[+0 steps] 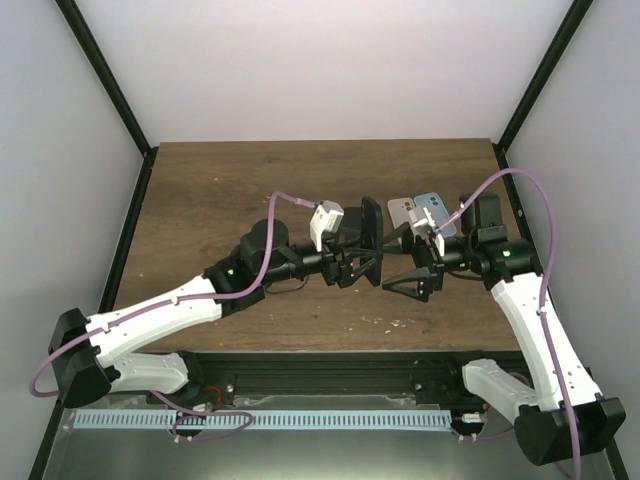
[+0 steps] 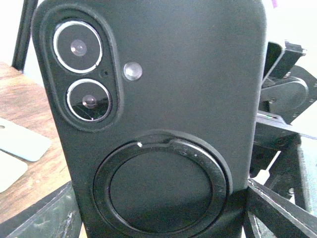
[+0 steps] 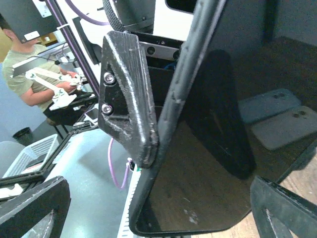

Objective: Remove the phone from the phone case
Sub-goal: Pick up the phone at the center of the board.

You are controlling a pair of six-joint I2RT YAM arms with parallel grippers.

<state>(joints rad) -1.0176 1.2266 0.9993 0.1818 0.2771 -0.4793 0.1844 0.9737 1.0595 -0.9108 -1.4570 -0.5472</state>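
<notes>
The left gripper (image 1: 362,262) is pinched onto the matte black phone case (image 2: 188,74), one finger on each long edge. It holds the case upright above the dark wooden table (image 1: 220,190), near the middle. The case's back faces the left wrist camera, with two round lenses at the upper left and a flat ring set low. The black glass-fronted phone (image 3: 198,173) sits inside the case, its dark screen turned toward the right arm. Just beside it to the right, the right gripper (image 1: 398,260) has its fingers spread wide on either side of the screen, touching nothing. Behind it, two loose cases lie flat side by side on the table: a pale grey phone case (image 1: 404,211) and a blue-grey phone case (image 1: 433,206).
</notes>
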